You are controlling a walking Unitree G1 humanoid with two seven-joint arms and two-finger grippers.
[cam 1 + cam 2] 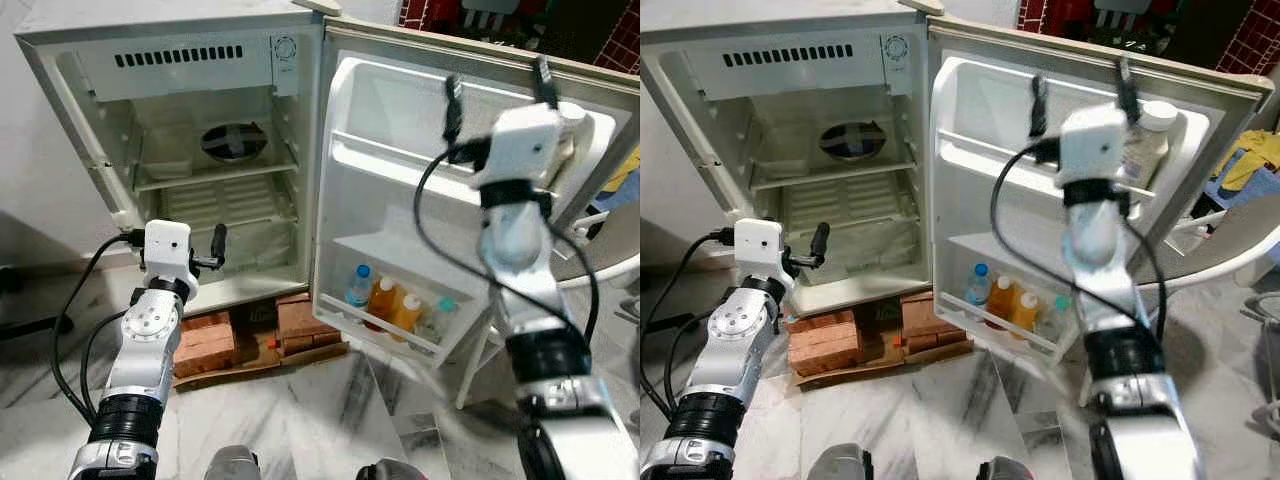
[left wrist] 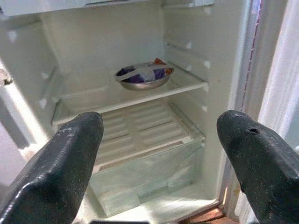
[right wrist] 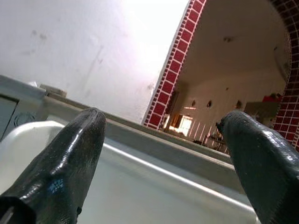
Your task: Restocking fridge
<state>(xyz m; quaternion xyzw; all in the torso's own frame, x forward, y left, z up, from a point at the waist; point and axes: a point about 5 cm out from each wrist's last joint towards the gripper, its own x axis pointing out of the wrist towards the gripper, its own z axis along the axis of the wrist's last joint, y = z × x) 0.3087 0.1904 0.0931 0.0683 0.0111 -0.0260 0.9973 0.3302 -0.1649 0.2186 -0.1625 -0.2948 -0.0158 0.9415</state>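
White fridge (image 1: 200,150) wide open on bricks (image 1: 205,340), bottles (image 1: 385,300) in door rack. Left gripper (image 2: 159,140) fingers spread, empty, facing shelves. Right gripper (image 3: 163,140) raised at door top, open, empty.

Silver jointed arms, white wrist blocks, looping black cables, black-fingered tools.

Open white fridge (image 1: 200,150), bottles (image 1: 385,300) in door rack
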